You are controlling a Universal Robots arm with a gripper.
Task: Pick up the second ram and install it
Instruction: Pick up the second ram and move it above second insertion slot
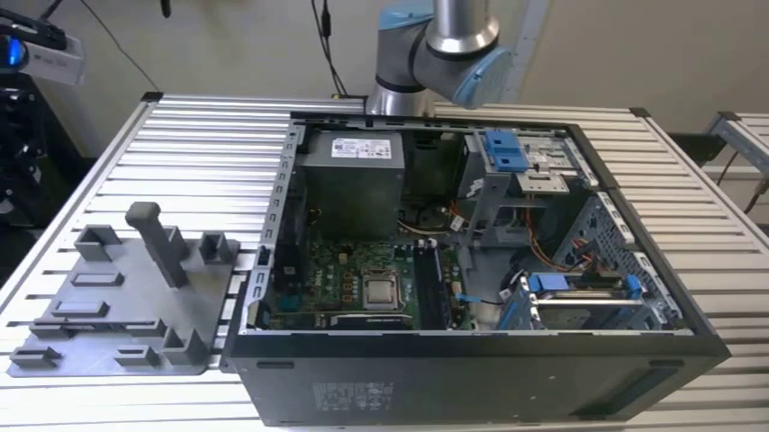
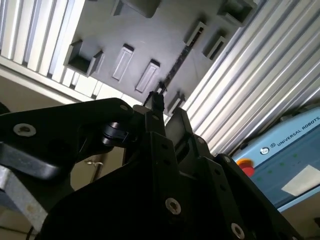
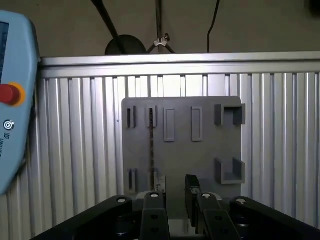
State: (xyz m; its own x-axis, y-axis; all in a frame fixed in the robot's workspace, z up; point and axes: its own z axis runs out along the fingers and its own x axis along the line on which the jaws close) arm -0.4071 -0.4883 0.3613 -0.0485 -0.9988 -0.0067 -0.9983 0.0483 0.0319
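- The second ram (image 3: 151,145) is a thin, dark strip seen edge-on in the first wrist view. It stands in narrow slotted holders on the grey tray (image 3: 177,155).
- The tray is a flat, matt plastic plate with rectangular pockets, small upright blocks and two open-sided square brackets.
- The gripper (image 3: 175,186) is of black metal with visible screw heads. Its fingers (image 3: 193,189) are spread, with bare tray showing in the gap and nothing held between them.
- One finger lines up with the near end of the stick. It does not touch the stick.
- The worktop (image 3: 75,150) is ribbed aluminium, with long parallel slats and dark grooves.
- In the first wrist view a light-blue teach pendant (image 3: 15,100) with a round red button lies beside the tray.
- In the middle of the exterior view stands an open black computer case (image 1: 481,360) of sheet metal. Inside it lies a green motherboard (image 1: 337,270) with a square silver processor (image 1: 382,292).
- The grey-and-blue arm (image 1: 445,49) rises at the top centre of that frame.
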